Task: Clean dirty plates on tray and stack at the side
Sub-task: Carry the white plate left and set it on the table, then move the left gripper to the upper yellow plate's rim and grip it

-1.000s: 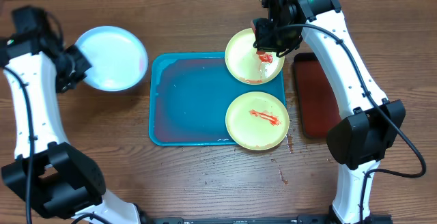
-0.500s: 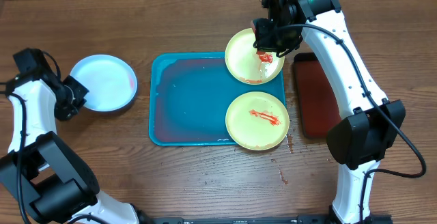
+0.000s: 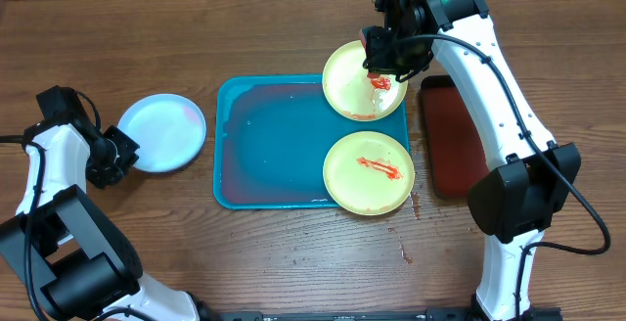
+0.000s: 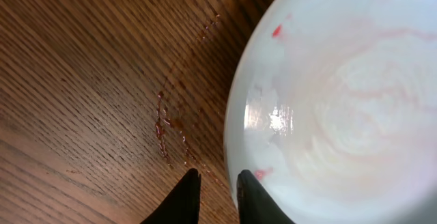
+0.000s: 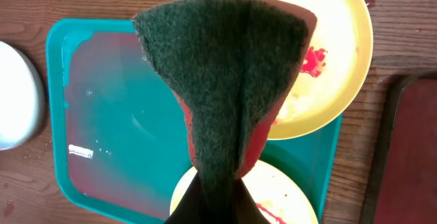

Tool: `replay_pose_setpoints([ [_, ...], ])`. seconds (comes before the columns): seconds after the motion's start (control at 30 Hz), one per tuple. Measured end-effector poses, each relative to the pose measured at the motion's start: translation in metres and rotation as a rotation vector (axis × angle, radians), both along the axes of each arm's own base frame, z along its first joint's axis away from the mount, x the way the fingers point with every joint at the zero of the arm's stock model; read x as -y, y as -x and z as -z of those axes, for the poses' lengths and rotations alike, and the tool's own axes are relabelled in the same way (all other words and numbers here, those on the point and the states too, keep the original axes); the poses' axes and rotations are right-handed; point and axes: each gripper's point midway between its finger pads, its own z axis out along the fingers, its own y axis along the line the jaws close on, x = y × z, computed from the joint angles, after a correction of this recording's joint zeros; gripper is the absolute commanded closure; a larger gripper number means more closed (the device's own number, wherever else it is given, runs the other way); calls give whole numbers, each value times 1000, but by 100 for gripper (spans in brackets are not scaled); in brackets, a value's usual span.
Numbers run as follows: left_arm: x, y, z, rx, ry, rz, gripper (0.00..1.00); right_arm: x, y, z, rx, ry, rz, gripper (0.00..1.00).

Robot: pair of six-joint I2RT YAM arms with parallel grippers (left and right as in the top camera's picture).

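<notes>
On the worktop (image 3: 293, 262), the turquoise tray (image 3: 264, 155) is carrying the far yellow plate (image 3: 342, 76) and the near yellow plate (image 3: 352, 192) on its right side. The white plate (image 3: 161, 132) is lying on the wood to its left. Your right claw (image 5: 215, 203), pinching the green scouring sponge (image 5: 225, 67), is hanging directly over the far yellow plate's red smear, so that arm is the nearer one. Your left claw (image 4: 215, 197) is sitting slightly parted at the white plate's rim.

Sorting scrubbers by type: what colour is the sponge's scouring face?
Dark green; the sponge shows best in the right wrist view.

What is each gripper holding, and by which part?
Right gripper: the green scouring pad, pinched at its narrow end. Left gripper: jaws at the rim of the white plate; grip cannot be told.
</notes>
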Motion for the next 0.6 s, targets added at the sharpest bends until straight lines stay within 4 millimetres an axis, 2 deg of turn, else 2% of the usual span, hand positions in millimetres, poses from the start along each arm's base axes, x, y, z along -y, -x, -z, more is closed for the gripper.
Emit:
replay_pose_setpoints([
  [0.2, 3, 1, 0, -7, 6, 37, 82, 0, 0, 0, -1, 0, -1, 96],
  [0.3, 11, 1, -7, -22, 25, 83, 77, 0, 0, 0, 0, 0, 0, 96],
  [0.4, 22, -16, -26, 8, 25, 158, 70, 0, 0, 0, 0, 0, 0, 96],
  [0.47, 37, -35, -44, 45, 14, 235, 59, 0, 0, 0, 0, 0, -1, 96],
  [0.57, 70, -67, -70, 117, -10, 356, 47, 0, 0, 0, -1, 0, 0, 96],
  [0.6, 86, -79, -79, 148, -18, 406, 44, 1, 0, 0, -1, -1, 1, 96],
])
